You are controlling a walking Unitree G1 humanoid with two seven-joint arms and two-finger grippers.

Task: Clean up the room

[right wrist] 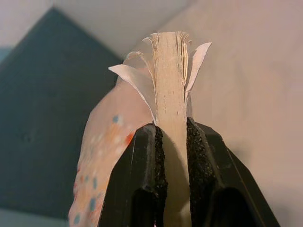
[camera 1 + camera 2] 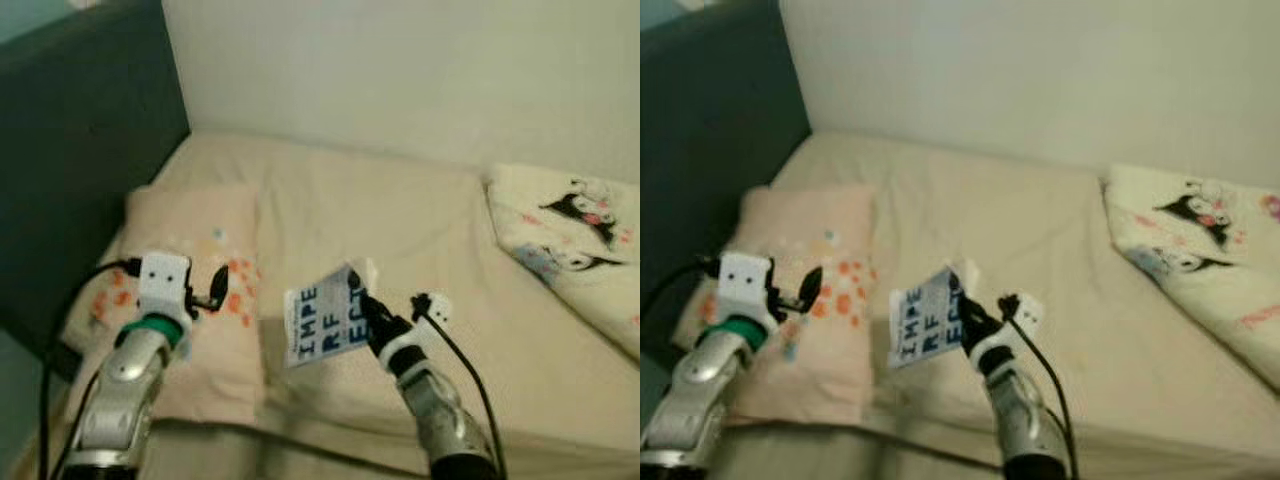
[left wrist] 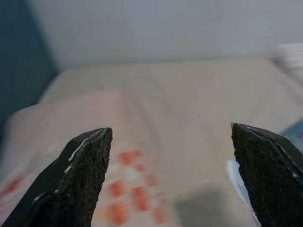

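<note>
Bedding in a pale beige tone covers a wide bed (image 2: 400, 230) that is set against a plain cream wall (image 2: 420, 70), with a dark teal headboard (image 2: 80, 150) rising on the robot's left. A thin white paperback book with large blue block letters on its cover (image 2: 320, 325) is held clear above the bed sheet, pinched at its edge by the right pincer (image 2: 362, 303); in the right wrist view the two black fingers (image 1: 149, 175) are seen pressed against both sides of the cream page block (image 1: 169, 101), while the covers and outer pages fan out beyond the fingertips. The book is tilted, with its cover turned toward the head camera, and it hangs just beside the edge of a peach pillow with orange and blue flower prints (image 2: 195, 290), which lies flat by the headboard. The left pincer (image 2: 205, 290) is held above that pillow, and its fingers (image 3: 80, 179) are spread wide apart with nothing between them, as is shown in the left wrist view, where the pillow's orange prints and the bed sheet are seen in the gap. A black cable (image 2: 465, 365) is looped along the right silver arm (image 2: 445, 420), and a white block is mounted on the left wrist. On the robot's right, well apart from the book, a folded cream blanket printed with black-and-white cartoon characters (image 2: 580, 250) is laid on the bed.
</note>
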